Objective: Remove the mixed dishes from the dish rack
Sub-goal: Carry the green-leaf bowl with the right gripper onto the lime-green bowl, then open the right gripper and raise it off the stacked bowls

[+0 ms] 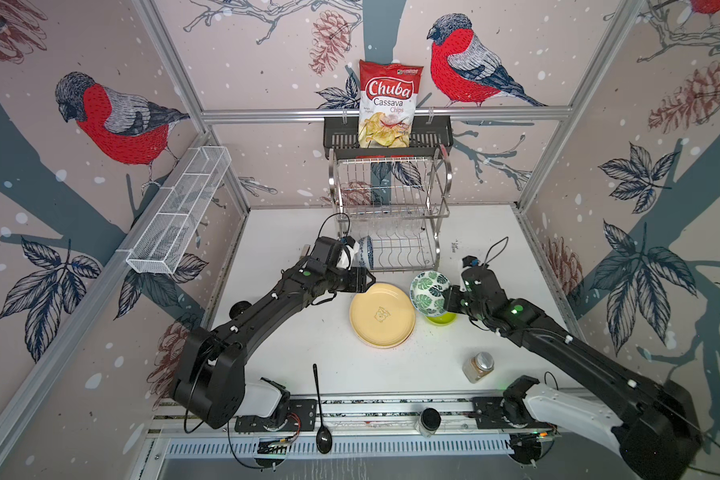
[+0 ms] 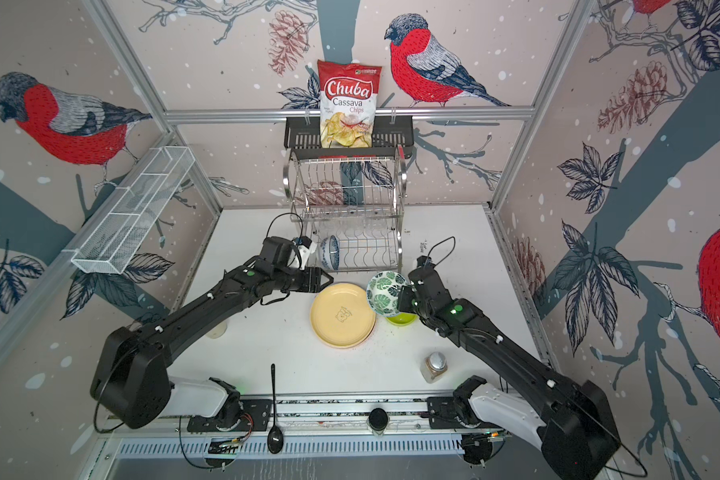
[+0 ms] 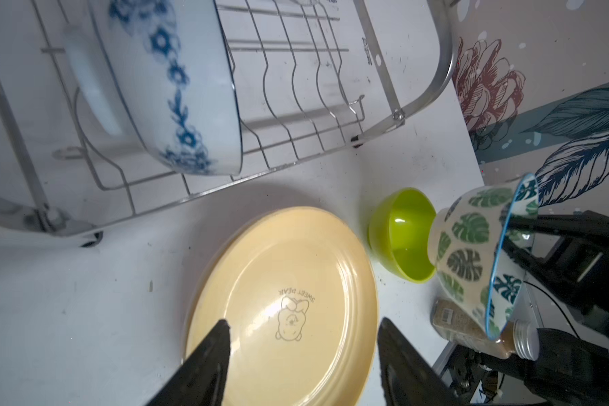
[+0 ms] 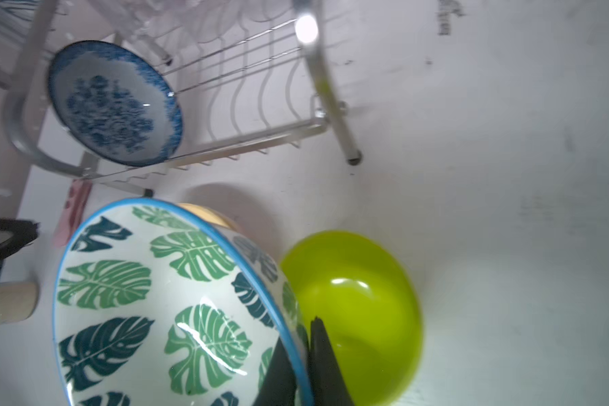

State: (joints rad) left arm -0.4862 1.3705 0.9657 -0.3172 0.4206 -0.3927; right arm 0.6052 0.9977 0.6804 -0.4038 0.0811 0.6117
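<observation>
Clearly the right gripper [image 4: 301, 348] pinches the green-leaf bowl [image 4: 148, 298] by its rim above the lime bowl [image 4: 359, 281] (glazed, likely heavy and slick). The left gripper [image 3: 305, 323] hangs open; the blue-white bowl [image 3: 176, 88], on edge in the dish rack [image 3: 384, 73], wants a rim grip.

A red bag of Chuba cassava chips [image 1: 387, 104] was pictured propped in a black slotted shelf [image 1: 431, 135] on the back wall. A white mesh basket [image 1: 179, 216] was seen mounted along the left wall. A black spoon [image 1: 321, 409], a silver-capped spice jar [image 1: 478, 366] and a black-lidded jar [image 1: 430, 420] were pictured towards the front of the white surface [image 1: 292, 345].
</observation>
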